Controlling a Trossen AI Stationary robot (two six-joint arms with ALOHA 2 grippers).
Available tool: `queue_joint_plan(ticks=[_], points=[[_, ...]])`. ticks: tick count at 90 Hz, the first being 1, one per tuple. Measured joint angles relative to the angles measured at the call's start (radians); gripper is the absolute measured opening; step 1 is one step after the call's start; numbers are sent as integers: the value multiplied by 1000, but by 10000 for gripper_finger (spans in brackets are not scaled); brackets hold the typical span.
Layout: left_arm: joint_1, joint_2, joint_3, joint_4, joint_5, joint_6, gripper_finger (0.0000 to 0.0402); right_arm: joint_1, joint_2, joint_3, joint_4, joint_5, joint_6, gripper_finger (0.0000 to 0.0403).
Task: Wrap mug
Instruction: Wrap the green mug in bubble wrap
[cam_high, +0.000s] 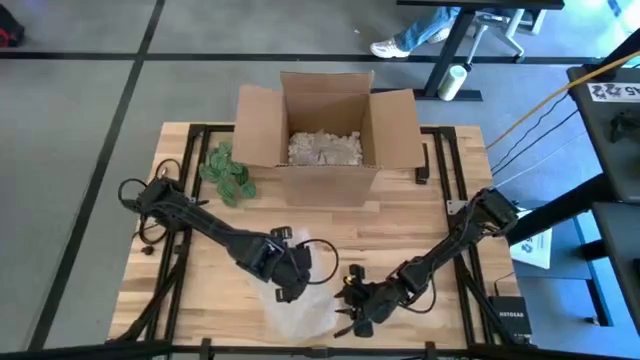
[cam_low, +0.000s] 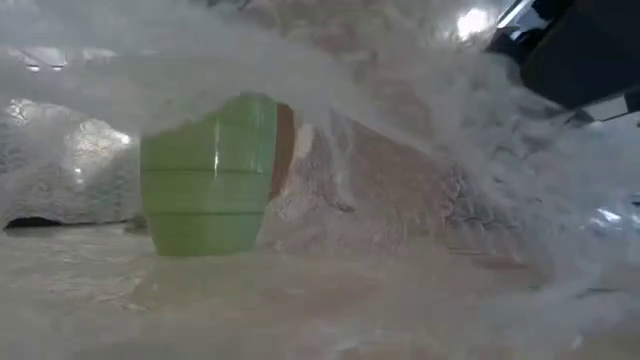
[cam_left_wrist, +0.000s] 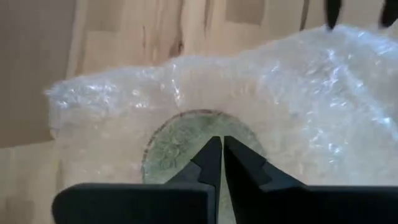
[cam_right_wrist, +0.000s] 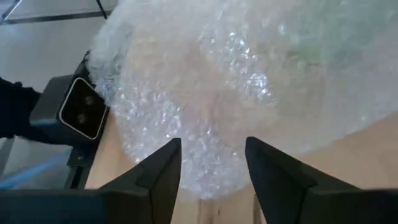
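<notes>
A green mug stands upright on the wooden table near the front edge, under a sheet of clear bubble wrap that drapes over it. My left gripper is shut, its tips over the wrap-covered mug. My right gripper stands open at the wrap's right edge. That edge bulges toward the gap between its fingers; I cannot tell whether they touch it. In the high view both grippers sit at the front centre. My left gripper has its shut fingertips against the bubble wrap where it covers the mug's round top. It comes slanting down from the table's left. Whether a layer of wrap is caught between the tips I cannot tell. The mug rests on the table.
An open cardboard box with pale filler stands at the back centre, green items to its left. A dark cable loops on the table behind the grippers. A grey camera block sits at the front edge.
</notes>
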Motion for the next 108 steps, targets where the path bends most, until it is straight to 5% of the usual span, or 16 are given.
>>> queue_joint_plan(ticks=[49, 79, 91, 108], points=[[-70, -3, 36, -5, -27, -65, 0, -13, 133, 0, 134, -35, 19, 166], [-222, -3, 173, -15, -253, -73, 0, -25, 174, 42, 83, -31, 17, 162], [-293, -3, 236, -20, -385, -69, 0, -40, 197, 104, 4, -27, -25, 124], [-396, -4, 293, -18, -550, -61, 0, -60, 231, 169, -41, -59, -57, 20]])
